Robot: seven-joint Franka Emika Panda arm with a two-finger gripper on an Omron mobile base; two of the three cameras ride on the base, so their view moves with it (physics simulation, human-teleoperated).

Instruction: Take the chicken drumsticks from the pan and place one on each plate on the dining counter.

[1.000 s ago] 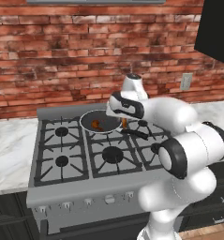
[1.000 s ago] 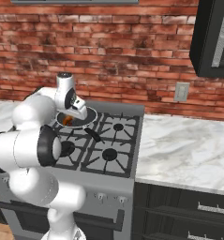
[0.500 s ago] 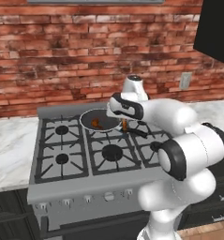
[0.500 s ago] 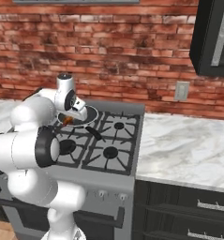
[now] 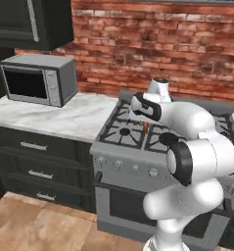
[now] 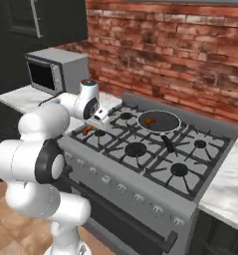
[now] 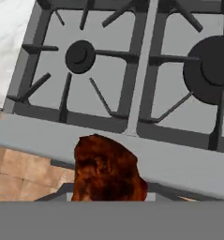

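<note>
My gripper (image 6: pixel 88 129) hangs over the front left burner of the stove, shut on one orange-brown chicken drumstick (image 6: pixel 86 130). The hand view has that drumstick (image 7: pixel 108 171) low in the middle, hiding the fingertips, with the stove's front edge beneath it. From the left base, my arm covers most of the stove and a sliver of the drumstick (image 5: pixel 146 128) peeks out under the hand. The pan (image 6: pixel 163 123) sits on the back burner with a second drumstick (image 6: pixel 150 120) inside, its black handle (image 6: pixel 168 143) pointing forward. The plates and the dining counter are out of view.
A grey microwave (image 5: pixel 37 78) stands on the marble counter (image 5: pixel 64 117) with black cabinets, left of the stove (image 6: pixel 140 159). A brick wall (image 6: pixel 180 45) runs behind. Tiled floor (image 5: pixel 40 225) lies in front of the cabinets.
The whole picture has shifted, so the base has moved; the microwave has come into view. My gripper has come away from the pan toward the stove's front left, carrying a drumstick.
</note>
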